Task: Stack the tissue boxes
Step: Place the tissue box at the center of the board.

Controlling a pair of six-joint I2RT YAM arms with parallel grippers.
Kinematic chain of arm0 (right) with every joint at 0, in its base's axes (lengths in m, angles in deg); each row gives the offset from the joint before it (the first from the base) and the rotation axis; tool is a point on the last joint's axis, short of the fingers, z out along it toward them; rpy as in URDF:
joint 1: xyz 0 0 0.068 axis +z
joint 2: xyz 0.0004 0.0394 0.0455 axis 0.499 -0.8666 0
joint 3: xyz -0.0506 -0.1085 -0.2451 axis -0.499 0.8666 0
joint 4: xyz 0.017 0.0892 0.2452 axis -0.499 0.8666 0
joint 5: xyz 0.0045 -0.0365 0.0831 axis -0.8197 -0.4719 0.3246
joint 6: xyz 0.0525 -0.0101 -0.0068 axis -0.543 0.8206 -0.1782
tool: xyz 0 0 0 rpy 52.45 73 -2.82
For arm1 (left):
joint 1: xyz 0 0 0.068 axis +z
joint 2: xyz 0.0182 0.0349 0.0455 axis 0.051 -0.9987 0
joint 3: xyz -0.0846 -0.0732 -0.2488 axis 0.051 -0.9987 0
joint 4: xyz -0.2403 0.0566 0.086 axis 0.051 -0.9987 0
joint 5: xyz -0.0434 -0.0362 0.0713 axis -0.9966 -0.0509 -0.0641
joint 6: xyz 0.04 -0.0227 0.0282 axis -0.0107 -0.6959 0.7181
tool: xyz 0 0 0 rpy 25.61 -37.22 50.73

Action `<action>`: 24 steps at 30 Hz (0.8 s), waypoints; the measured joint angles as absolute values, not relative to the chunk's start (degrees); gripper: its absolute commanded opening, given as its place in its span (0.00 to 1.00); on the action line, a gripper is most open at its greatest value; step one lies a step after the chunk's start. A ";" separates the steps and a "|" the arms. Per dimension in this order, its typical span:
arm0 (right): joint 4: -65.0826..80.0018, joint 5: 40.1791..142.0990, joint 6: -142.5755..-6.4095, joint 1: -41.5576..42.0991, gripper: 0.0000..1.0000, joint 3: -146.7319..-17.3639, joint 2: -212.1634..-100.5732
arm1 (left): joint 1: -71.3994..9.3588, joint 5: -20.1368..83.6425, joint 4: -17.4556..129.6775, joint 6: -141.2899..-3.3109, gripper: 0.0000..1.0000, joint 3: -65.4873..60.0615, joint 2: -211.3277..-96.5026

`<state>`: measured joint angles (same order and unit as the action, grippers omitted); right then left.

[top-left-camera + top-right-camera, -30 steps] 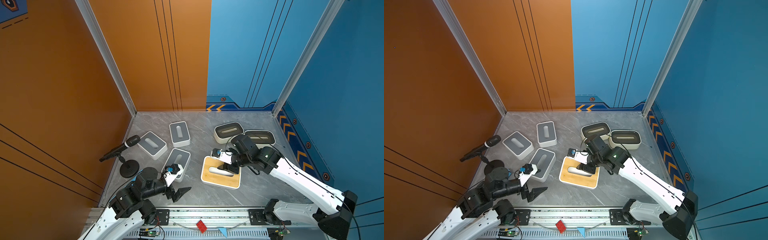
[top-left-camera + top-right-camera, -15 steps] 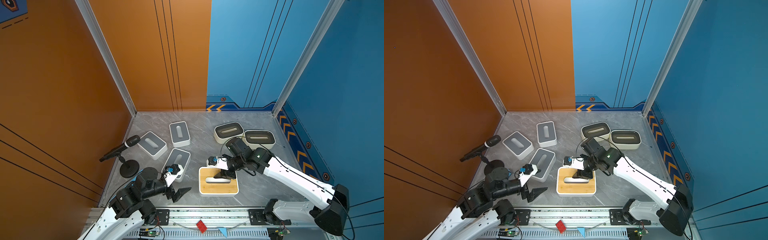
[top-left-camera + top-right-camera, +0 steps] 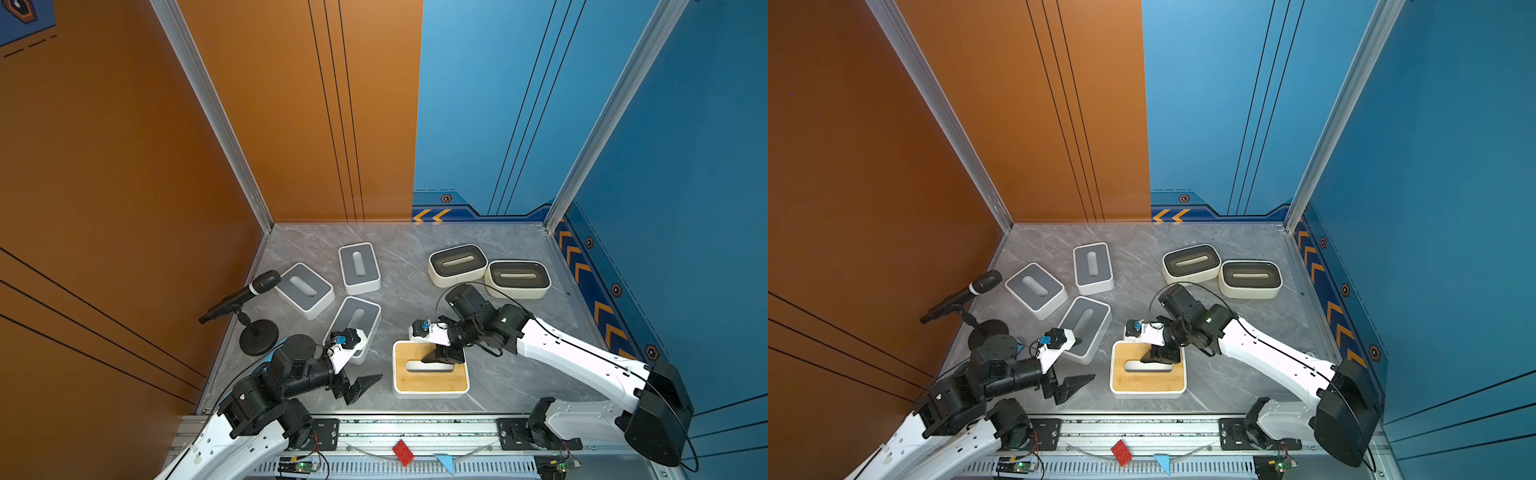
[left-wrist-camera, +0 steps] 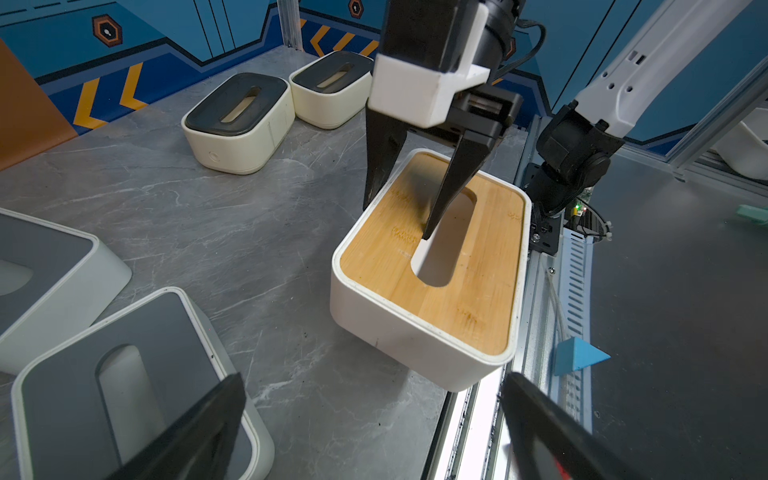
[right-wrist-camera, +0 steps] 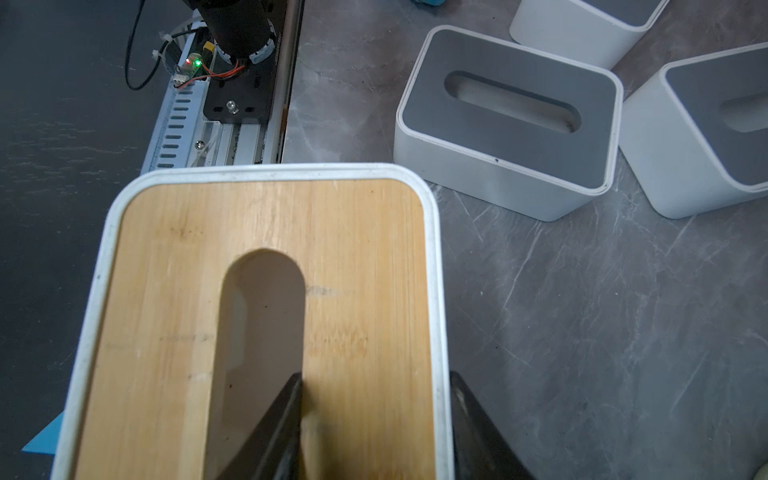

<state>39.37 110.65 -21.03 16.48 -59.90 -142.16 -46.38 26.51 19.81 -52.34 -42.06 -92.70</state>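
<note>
Your right jaws are clenched on the bamboo-topped box (image 3: pixel 432 382) at 6 o'clock held above the surface (image 3: pixel 415 299). One finger (image 5: pixel 274 428) is down in the oval slot and the other is outside the long white wall, so the lid strip and wall lie between them. Your left jaws hang released and wide at about 7 o'clock, near a grey-topped box. Count six boxes, none stacked: one bamboo-topped, three grey-topped white boxes (image 3: pixel 320 297) (image 3: pixel 365 270) (image 3: pixel 368 316) around 9 to 10 o'clock, and two cream boxes (image 3: pixel 457 265) (image 3: pixel 517 278) with dark tops, just beside each other near 1 o'clock.
</note>
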 measured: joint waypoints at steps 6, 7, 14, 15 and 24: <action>37.47 110.67 -20.42 16.48 0.15 -59.62 -147.10 | -46.49 28.06 19.81 -52.32 0.98 -42.06 -92.83; 37.23 110.69 -20.42 16.48 0.15 -59.40 -147.60 | -46.49 28.41 19.81 -52.32 0.98 -42.06 -92.94; 34.87 110.69 -20.46 16.83 0.14 -58.07 -148.10 | -46.47 30.14 19.79 -51.90 0.98 -42.06 -94.04; 34.63 110.67 -20.46 16.94 0.14 -57.85 -148.10 | -46.47 30.31 19.79 -51.90 0.98 -42.06 -94.19; 30.37 110.60 -21.14 17.01 0.14 -53.94 -147.36 | -46.43 31.05 19.77 -51.86 0.98 -42.06 -94.65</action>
